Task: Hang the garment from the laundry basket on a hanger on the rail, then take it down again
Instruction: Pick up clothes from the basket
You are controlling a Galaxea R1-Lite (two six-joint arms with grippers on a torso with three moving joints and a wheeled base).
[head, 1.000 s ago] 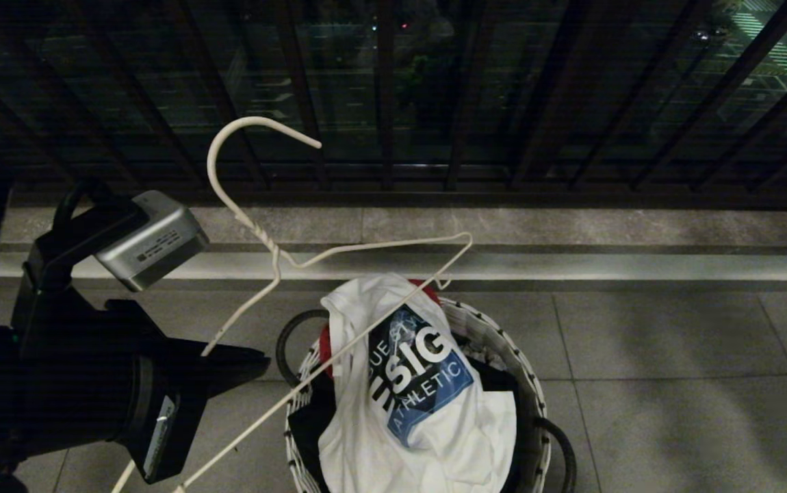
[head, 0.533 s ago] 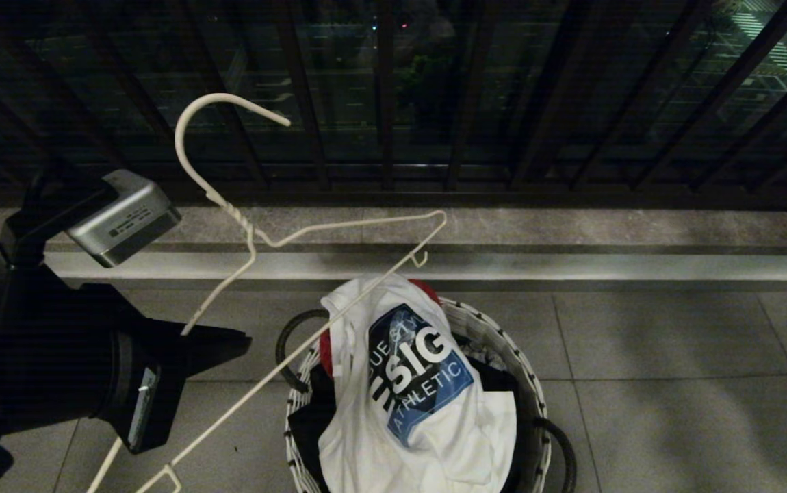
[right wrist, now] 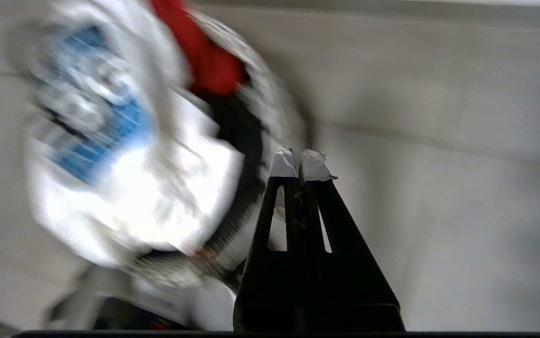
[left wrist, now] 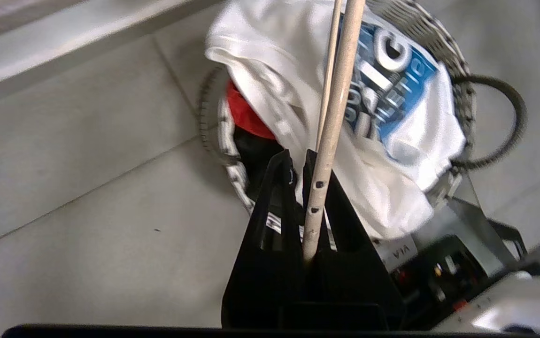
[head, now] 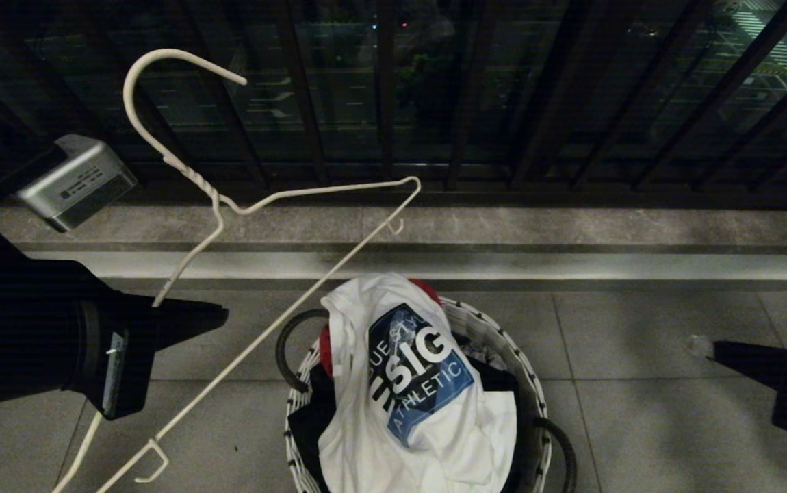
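On my left side, my left gripper [head: 212,316] is pinched tight on the hanger [head: 277,195] — I hold it by one thin slanted side, low down. I think I hold it out to the side so it is not in the way over the basket. The wire pokes up from my black fingers [left wrist: 279,188], and the round hook at the top points up toward the dark balcony railing [head: 380,103]. The hanger is thin white wire with a twisty neck. Two little hooks sit on its long bar, and the paint has small dark chips where I grip it.

My right gripper [head: 698,346] comes in from the right edge, well apart from the basket. Its two fingertips [right wrist: 314,165] are wrapped in pale tape and pressed together with nothing between them. It will need to open before it can pick up cloth, I think.

Between my two arms sits the laundry basket [head: 503,342], small and round, with white woven sides and a dark loop handle. The garment [head: 400,383] lies on top of the pile inside — soft, white and crumpled, with a blue patch and big white letters facing up. A bit of red cloth [head: 325,349] peeks out beside it, and something black [head: 308,418] is tucked under it.

The floor [head: 640,342] is smooth grey tile. I cannot see a clothes rail anywhere, so the hanging step is not started yet.
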